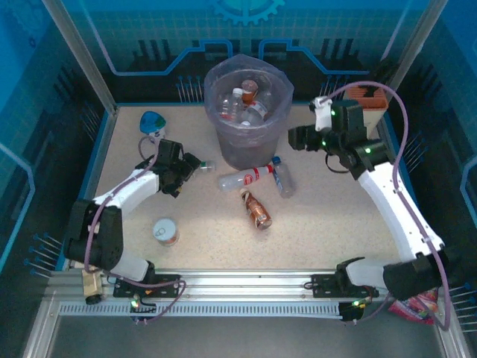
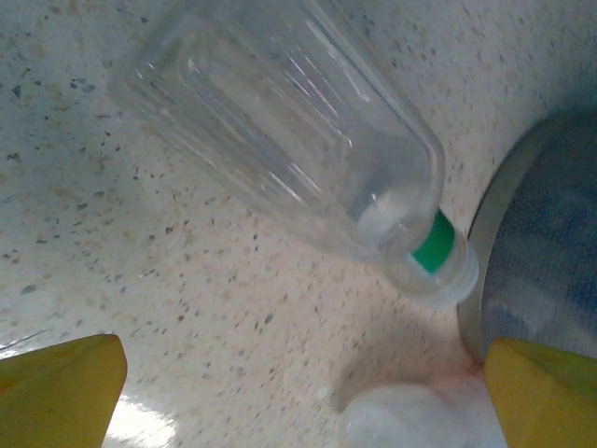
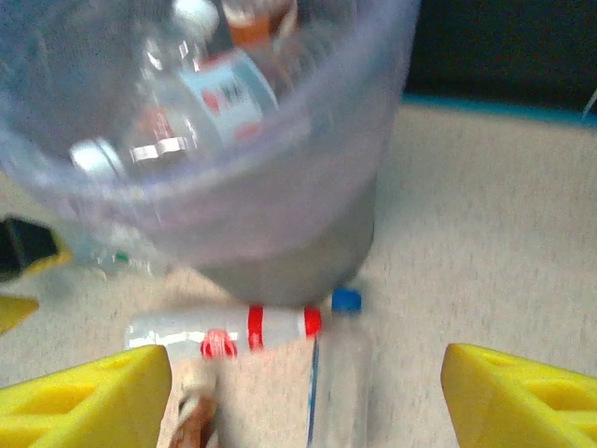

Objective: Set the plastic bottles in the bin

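The bin (image 1: 246, 145), a grey bucket lined with a purplish bag, stands at the back centre with several plastic bottles inside. In front of it on the table lie a clear red-label bottle (image 1: 246, 179), a blue-capped clear bottle (image 1: 282, 179) and a copper-brown bottle (image 1: 258, 211). A clear bottle with a green neck ring (image 2: 280, 140) lies left of the bin (image 2: 541, 243). My left gripper (image 1: 190, 173) hovers open just over it (image 2: 303, 392). My right gripper (image 1: 296, 139) hangs open beside the bin's right rim (image 3: 303, 401), above the red-label bottle (image 3: 233, 331) and the blue-capped bottle (image 3: 340, 373).
A short tin (image 1: 165, 231) stands at the front left. A small white object with a blue top (image 1: 153, 123) sits at the back left. A beige block with an orange top (image 1: 373, 97) is at the back right. Blue walls close in the table.
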Robot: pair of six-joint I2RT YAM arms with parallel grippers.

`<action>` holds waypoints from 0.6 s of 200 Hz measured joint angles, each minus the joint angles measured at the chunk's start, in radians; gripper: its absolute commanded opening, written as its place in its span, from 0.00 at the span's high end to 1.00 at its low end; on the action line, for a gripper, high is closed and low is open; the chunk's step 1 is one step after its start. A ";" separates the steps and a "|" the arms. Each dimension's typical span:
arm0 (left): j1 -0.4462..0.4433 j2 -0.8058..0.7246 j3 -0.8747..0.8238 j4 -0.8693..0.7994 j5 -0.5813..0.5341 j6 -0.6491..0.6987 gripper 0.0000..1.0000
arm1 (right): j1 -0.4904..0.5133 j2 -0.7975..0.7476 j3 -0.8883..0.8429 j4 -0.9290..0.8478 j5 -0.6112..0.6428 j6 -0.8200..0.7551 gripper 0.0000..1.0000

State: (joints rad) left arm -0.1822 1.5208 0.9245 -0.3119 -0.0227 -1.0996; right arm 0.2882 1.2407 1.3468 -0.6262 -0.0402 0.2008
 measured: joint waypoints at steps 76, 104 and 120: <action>0.000 0.191 0.177 0.019 -0.072 -0.185 0.01 | -0.041 -0.221 -0.328 -0.019 -0.080 0.114 0.23; 0.000 0.251 0.193 0.023 -0.076 -0.225 0.01 | -0.041 -0.298 -0.422 -0.012 -0.107 0.173 0.24; 0.000 0.288 0.197 0.027 -0.076 -0.246 0.01 | -0.041 -0.305 -0.439 -0.014 -0.118 0.191 0.23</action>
State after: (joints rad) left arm -0.1822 1.8084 1.1217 -0.2844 -0.0982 -1.3457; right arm 0.2474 0.9360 0.9073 -0.6399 -0.1581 0.3916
